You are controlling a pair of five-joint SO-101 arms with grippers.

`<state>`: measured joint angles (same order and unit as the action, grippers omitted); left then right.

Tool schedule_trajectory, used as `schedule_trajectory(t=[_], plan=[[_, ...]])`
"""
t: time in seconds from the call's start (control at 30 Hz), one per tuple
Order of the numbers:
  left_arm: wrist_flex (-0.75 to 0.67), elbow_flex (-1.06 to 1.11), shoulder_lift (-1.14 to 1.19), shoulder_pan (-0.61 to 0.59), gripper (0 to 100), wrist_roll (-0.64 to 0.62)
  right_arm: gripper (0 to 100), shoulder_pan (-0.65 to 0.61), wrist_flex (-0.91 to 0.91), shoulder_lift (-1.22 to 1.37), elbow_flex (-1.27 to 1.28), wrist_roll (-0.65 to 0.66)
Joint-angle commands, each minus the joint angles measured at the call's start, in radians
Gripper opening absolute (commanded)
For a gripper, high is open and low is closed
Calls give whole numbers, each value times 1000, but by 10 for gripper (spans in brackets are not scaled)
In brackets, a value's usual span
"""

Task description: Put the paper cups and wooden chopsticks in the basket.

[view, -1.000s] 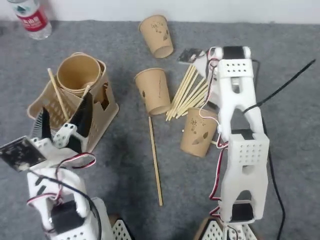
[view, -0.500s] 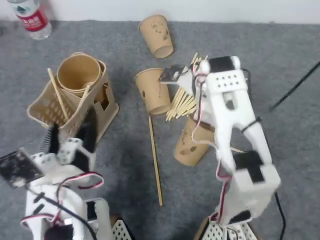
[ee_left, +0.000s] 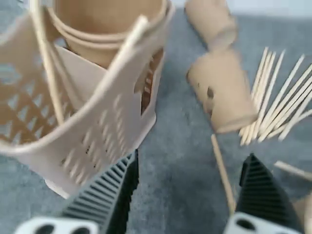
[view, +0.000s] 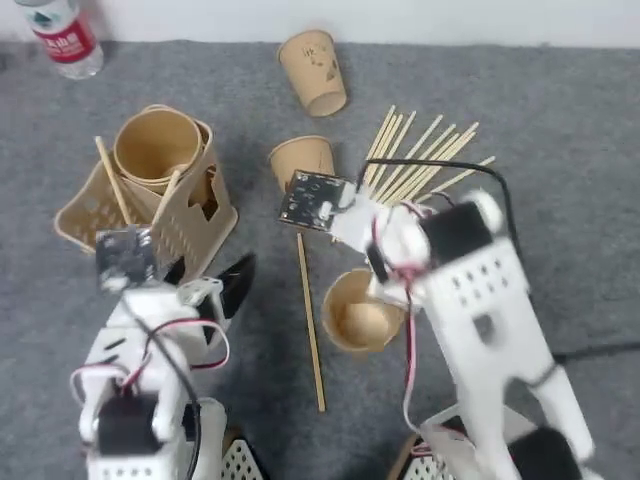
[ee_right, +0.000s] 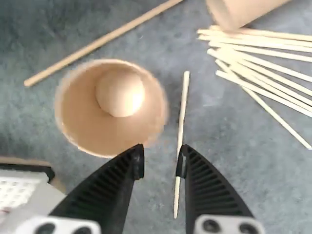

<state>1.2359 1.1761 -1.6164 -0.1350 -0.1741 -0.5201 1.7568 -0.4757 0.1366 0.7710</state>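
Note:
A tan basket (view: 95, 215) at the left holds nested paper cups (view: 158, 145) and two chopsticks (view: 113, 185). My left gripper (ee_left: 187, 195) is open and empty just in front of the basket (ee_left: 92, 131). One paper cup (view: 358, 315) sits mouth-up at the centre, below my right arm (view: 460, 270). My right gripper (ee_right: 160, 156) hovers beside the rim of this cup (ee_right: 109, 109), its fingers a little apart with a thin loose chopstick between them. Two more cups (view: 312, 70) (view: 300, 157) lie farther back. A fan of chopsticks (view: 420, 160) lies right of them, and a long single chopstick (view: 310, 320) lies at the centre.
A plastic bottle (view: 60, 35) lies at the back left corner. Grey carpet covers the table. A thin loose chopstick (ee_right: 180, 141) lies beside the centre cup. The right arm's cable (view: 600, 352) runs off to the right.
The right arm swung from the chopstick fan toward the front centre, and the cup there went from lying on its side to mouth-up. The left gripper backed off the basket and turned right.

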Motion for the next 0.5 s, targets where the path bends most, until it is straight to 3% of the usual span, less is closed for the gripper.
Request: schedule_trajectory(t=[0.0, 0.23, 0.47], plan=[[-107, 71, 92, 2, 308, 15, 126, -77, 41, -107, 55, -72], [-149, 166, 112, 2, 307, -35, 127, -361, 35, -125, 290, -239], [-149, 186, 112, 3, 276, -35, 127, -401, -61, -113, 359, -276]])
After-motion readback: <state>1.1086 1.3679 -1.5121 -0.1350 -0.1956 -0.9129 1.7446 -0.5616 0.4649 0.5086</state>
